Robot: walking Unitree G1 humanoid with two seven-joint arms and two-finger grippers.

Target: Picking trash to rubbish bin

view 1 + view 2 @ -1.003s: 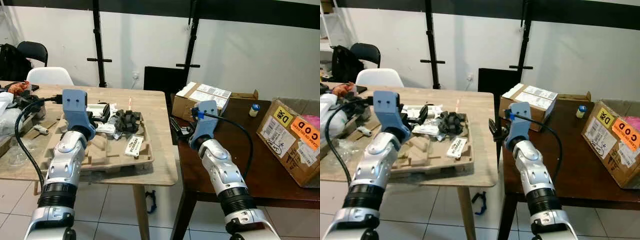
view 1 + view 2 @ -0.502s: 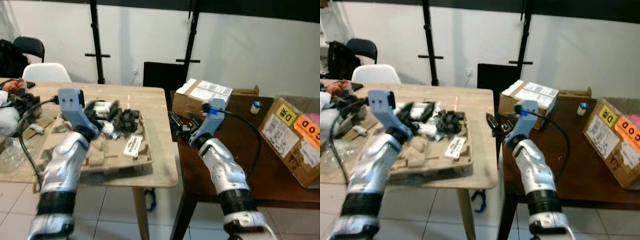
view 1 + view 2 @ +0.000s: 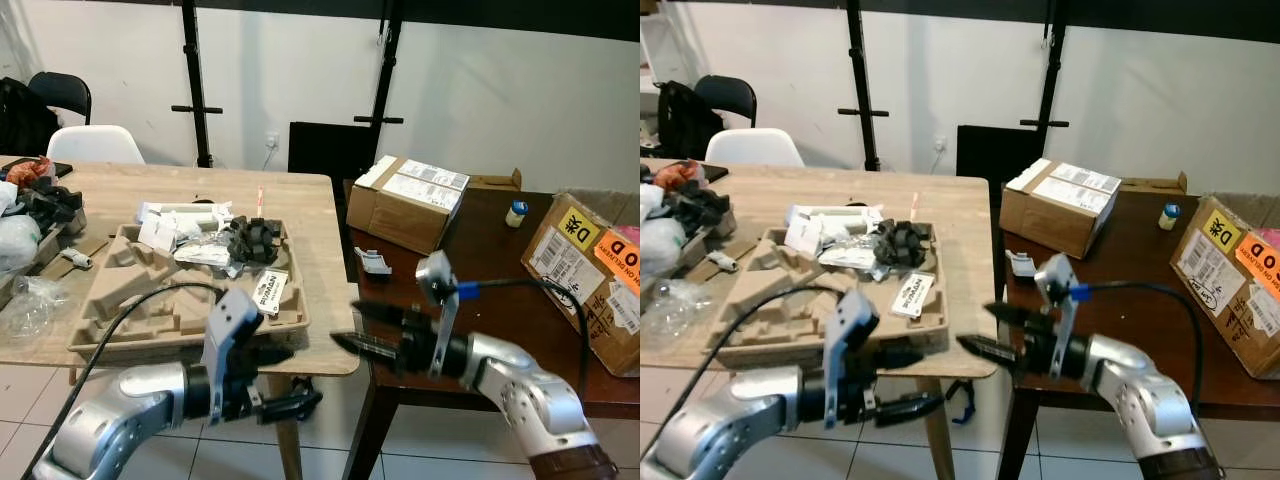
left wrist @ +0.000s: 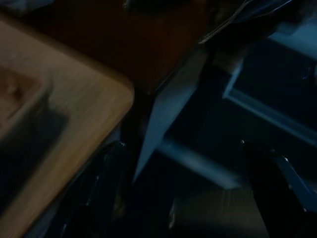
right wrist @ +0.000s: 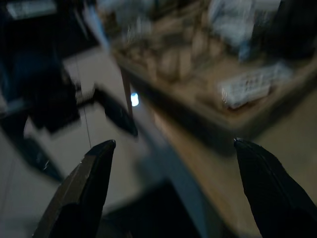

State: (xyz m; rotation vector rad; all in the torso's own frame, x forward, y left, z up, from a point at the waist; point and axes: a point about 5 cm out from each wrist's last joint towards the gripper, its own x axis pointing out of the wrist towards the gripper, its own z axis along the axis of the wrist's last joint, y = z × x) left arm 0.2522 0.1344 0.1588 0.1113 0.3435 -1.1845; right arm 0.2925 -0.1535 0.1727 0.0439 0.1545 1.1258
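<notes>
On the light wooden worktop, at about 10 o'clock from the arms, sits a moulded pulp tray with the trash piled at its far end: crumpled white wrappers, a black crumpled lump and a printed label card near the tray's near-right corner. All of it looks light and floppy. Judgement: wrappers will crush and slip, so pinch a bunched fold, not a flat edge. The card is thin and lies flat; take it by the edge overhanging a tray recess. The black lump seems stiffer, so grip across its middle.

Left pincer is held level in front of the worktop's near edge, above table height, fingers spread, empty. Right pincer points to 9 o'clock at the corner between the light worktop and the dark worktop, fingers spread, empty. Both are well apart from the trash.

Cardboard boxes sit on the dark worktop. No bin in sight.
</notes>
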